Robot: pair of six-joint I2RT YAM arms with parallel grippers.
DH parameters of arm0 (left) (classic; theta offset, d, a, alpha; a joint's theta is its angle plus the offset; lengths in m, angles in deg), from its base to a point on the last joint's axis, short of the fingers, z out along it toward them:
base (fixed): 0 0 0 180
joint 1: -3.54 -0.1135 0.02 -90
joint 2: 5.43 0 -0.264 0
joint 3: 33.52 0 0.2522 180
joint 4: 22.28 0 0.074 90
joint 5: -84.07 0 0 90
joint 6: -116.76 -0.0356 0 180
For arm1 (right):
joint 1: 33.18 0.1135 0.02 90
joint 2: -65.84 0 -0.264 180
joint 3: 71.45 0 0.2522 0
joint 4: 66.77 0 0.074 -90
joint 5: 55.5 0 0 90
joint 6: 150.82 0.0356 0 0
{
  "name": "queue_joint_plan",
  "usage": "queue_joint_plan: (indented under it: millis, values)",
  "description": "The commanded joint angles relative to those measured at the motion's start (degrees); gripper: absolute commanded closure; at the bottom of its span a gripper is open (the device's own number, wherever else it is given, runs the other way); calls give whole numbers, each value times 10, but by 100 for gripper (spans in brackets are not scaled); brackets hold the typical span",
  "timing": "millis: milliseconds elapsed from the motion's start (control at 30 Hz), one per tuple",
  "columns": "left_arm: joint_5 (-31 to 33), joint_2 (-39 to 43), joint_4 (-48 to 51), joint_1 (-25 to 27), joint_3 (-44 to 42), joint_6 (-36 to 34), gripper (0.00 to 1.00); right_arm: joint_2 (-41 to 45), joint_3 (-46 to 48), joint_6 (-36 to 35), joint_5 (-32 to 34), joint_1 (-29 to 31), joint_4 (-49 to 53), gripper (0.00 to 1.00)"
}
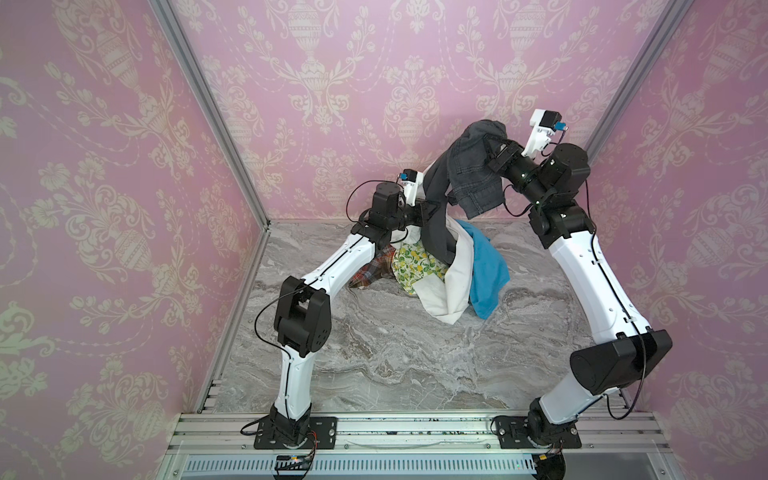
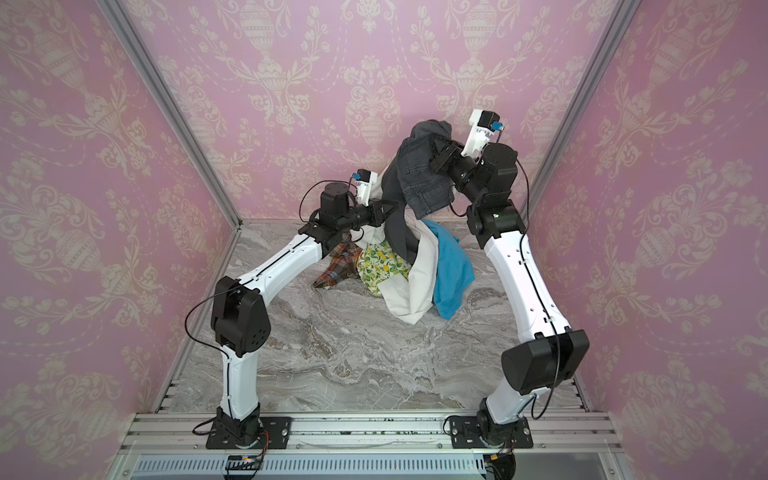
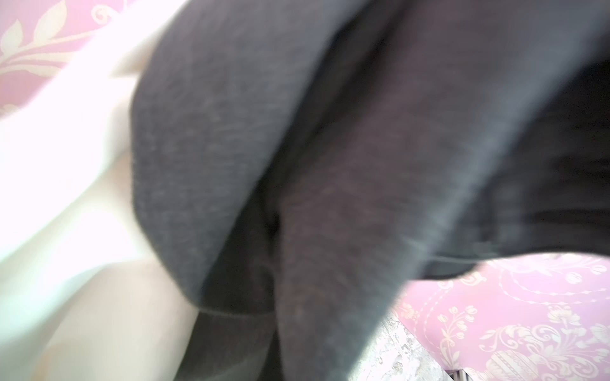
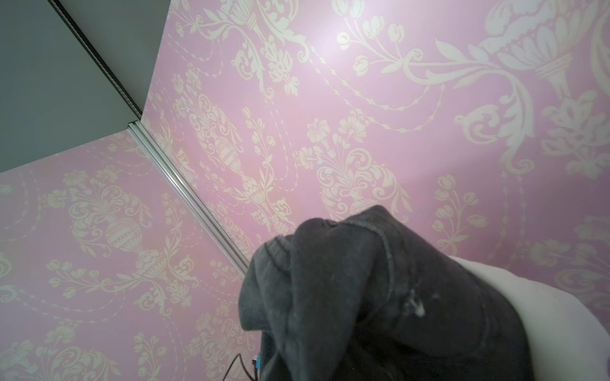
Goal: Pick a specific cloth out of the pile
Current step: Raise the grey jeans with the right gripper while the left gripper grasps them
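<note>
The cloth, a dark charcoal denim-like garment with seams, hangs high near the back wall in both top views. Its lower end trails down into the pile. My right gripper is raised and shut on the cloth's top bunch, its fingertips buried in the fabric. My left gripper is lower, shut on a hanging fold of the cloth, which fills the left wrist view and hides the fingers. The same holds in a top view: left gripper, right gripper.
The pile on the marble table holds a white sheet, a bright blue cloth, a lemon-print cloth and a red-brown plaid cloth. Part of the white sheet rises beside the dark cloth. Pink patterned walls enclose three sides.
</note>
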Motion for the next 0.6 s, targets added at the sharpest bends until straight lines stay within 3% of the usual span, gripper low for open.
queue_joint_plan:
  millis: [0,267,467,567]
  values:
    - [-18,72,-30,6,0,4,100,4,33,-24,3,-7,-13,100]
    - [-21,90,4,6,35,-2,100,-2,123,-63,-20,-12,1,100]
    - [-13,59,59,5,125,-19,100,-3,191,-74,-49,-15,-5,97]
    - [-6,39,57,5,156,-10,100,3,241,-63,-83,-16,-55,94]
